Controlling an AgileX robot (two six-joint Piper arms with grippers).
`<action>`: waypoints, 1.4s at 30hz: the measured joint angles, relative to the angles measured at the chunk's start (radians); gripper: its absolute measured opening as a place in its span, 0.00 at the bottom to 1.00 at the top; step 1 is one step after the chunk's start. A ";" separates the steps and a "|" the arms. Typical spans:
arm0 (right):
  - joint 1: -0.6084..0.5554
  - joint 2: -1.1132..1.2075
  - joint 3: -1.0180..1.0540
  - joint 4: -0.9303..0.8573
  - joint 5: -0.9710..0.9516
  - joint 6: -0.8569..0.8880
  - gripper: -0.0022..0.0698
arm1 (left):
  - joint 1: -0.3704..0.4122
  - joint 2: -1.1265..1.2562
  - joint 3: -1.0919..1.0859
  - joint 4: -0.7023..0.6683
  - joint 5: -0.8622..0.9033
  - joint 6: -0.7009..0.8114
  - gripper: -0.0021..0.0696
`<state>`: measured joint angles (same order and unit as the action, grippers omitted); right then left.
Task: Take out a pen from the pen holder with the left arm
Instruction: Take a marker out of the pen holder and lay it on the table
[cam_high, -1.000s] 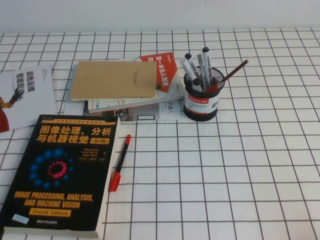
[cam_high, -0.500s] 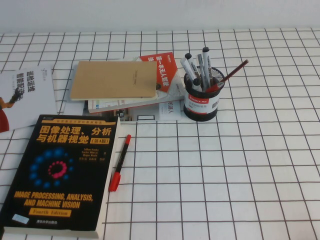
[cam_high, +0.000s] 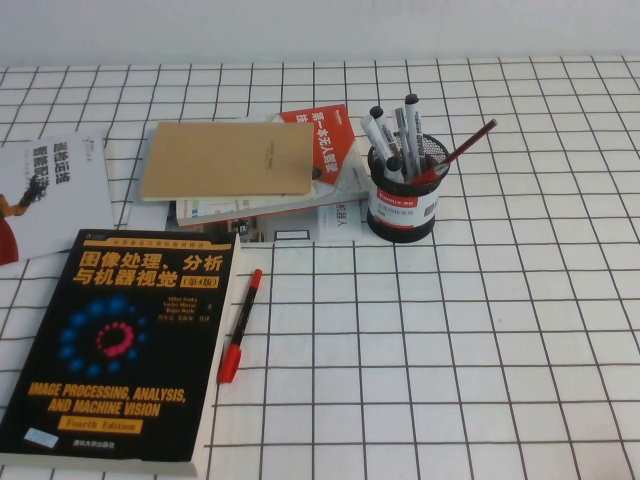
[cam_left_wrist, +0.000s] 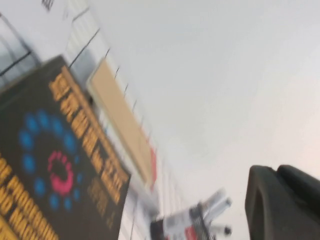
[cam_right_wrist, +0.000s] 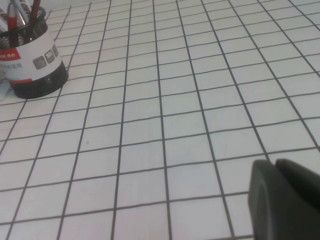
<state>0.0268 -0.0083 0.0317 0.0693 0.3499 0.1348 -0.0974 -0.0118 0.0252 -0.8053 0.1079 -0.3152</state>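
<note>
The black mesh pen holder (cam_high: 402, 200) with a white label stands right of a book stack and holds several grey markers (cam_high: 405, 125) and a red pencil. A red pen (cam_high: 240, 325) lies on the table beside a black textbook. No arm shows in the high view. In the left wrist view my left gripper (cam_left_wrist: 276, 172) is shut and empty, off the table and well short of the pen holder (cam_left_wrist: 172, 227). In the right wrist view my right gripper (cam_right_wrist: 275, 167) is shut and empty, low over bare grid, far from the holder (cam_right_wrist: 35, 65).
A black textbook (cam_high: 120, 345) lies at the front left. A tan notebook (cam_high: 228, 160) tops a stack of books and papers behind it. A white booklet (cam_high: 50, 190) lies at the left edge. White gridded tabletop (cam_high: 480, 350) spreads to the right.
</note>
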 joint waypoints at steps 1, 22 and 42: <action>0.000 0.000 0.000 0.000 0.000 0.000 0.01 | 0.000 0.000 0.000 -0.040 -0.032 0.004 0.03; 0.000 0.000 0.000 0.000 0.000 0.000 0.01 | 0.000 0.254 -0.424 -0.025 0.295 0.864 0.03; 0.000 0.000 0.000 0.000 0.000 0.000 0.01 | -0.170 1.193 -0.864 -0.579 0.380 1.851 0.03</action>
<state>0.0268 -0.0083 0.0317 0.0693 0.3499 0.1348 -0.2669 1.1810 -0.8388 -1.3843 0.4879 1.5354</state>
